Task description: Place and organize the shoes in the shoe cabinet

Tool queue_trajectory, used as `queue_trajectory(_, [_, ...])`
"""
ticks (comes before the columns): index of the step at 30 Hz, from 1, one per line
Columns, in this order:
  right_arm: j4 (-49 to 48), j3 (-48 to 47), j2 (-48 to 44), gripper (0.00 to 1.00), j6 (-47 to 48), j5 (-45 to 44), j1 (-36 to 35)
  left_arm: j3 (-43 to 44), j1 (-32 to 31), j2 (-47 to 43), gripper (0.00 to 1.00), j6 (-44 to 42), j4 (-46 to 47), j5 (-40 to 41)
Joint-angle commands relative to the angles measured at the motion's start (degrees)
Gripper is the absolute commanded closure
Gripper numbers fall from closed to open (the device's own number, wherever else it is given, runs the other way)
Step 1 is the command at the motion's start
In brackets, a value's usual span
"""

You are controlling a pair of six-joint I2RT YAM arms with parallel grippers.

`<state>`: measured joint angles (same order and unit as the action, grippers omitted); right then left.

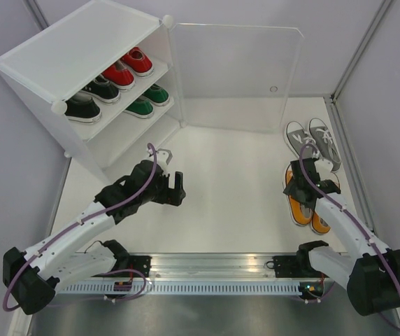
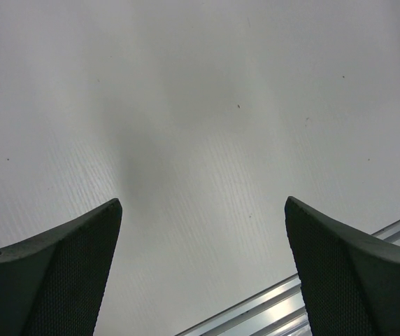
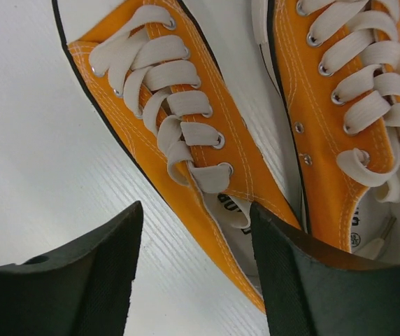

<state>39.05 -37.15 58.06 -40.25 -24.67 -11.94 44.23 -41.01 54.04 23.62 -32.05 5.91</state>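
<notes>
The white shoe cabinet [image 1: 81,45] stands at the back left with its clear door [image 1: 235,77] swung open. Red shoes [image 1: 129,68] and black shoes [image 1: 91,98] sit on its upper shelf, green shoes [image 1: 147,101] on the shelf below. A grey pair [image 1: 313,138] lies at the right, an orange pair [image 1: 301,210] just in front of it. My right gripper [image 1: 309,183] [image 3: 196,206] is open over the orange pair and straddles the outer side wall of the left orange shoe [image 3: 186,133]; one finger is above its opening, the other over the table. My left gripper [image 1: 179,189] [image 2: 203,199] hangs open above bare table.
An aluminium rail [image 1: 214,269] runs along the near edge between the arm bases and shows in the left wrist view as the rail [image 2: 270,308]. The right wall [image 1: 378,105] stands close beside the grey pair. The cabinet's lowest shelf [image 1: 133,140] faces the left gripper.
</notes>
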Motion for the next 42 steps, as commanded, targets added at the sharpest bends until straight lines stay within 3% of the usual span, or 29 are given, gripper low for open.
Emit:
queue_trajectory(1, [-5.29,1.81,2.14,0.35,0.26,4.0,2.09,0.42,-0.03,-1.39,0.01,-3.49,2.61,2.79])
queue_trajectory(14, [-16.46,6.73,8.29,0.44,6.67,16.66,2.89,0.51,0.06,-0.25,0.01,-3.4,2.43,3.93])
queue_trajectory(17, [-17.95,6.74,9.26,0.55,8.96,17.37,2.19,0.6,0.06,0.19,0.01,-3.49,2.35,4.37])
queue_trajectory(20, [-19.53,5.6,9.87,0.77,10.19,17.46,-0.7,0.51,0.06,0.01,0.01,-3.49,2.43,4.98])
queue_trajectory(25, [-23.74,0.17,13.99,0.99,8.88,16.76,-14.48,0.42,0.06,-0.16,0.01,-3.05,2.52,6.56])
queue_trajectory(30, [-27.71,-8.54,22.95,0.99,7.2,14.92,-29.06,0.07,0.06,-0.16,0.01,-1.03,2.35,9.03])
queue_trajectory(36, [-29.38,-24.45,40.69,0.99,8.25,13.59,-42.43,0.51,0.06,-1.66,0.01,4.06,-0.37,13.85])
queue_trajectory(42, [-26.93,-37.2,50.74,0.87,9.66,12.71,-48.34,1.56,0.06,-5.87,0.02,16.27,-6.35,16.84])
